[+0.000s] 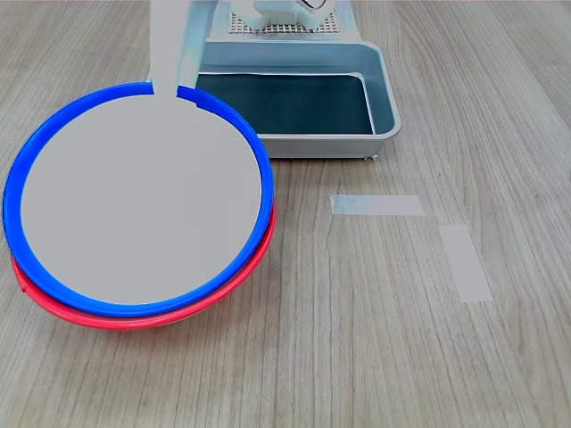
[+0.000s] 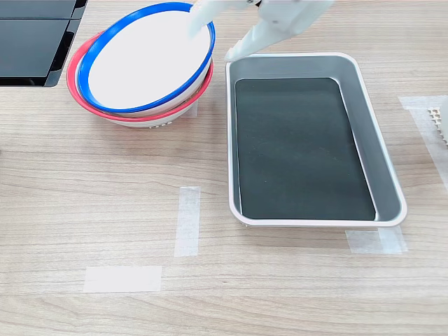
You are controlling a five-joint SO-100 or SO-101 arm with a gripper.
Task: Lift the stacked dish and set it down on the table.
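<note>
We see the white gripper straddling the rim of the blue-rimmed shallow round bowl, one finger inside, one outside; grip unclear. The bowl sits tilted in a red-rimmed bowl on the wood-grain table. Only the second exterior view shows the whole grey tray.
</note>
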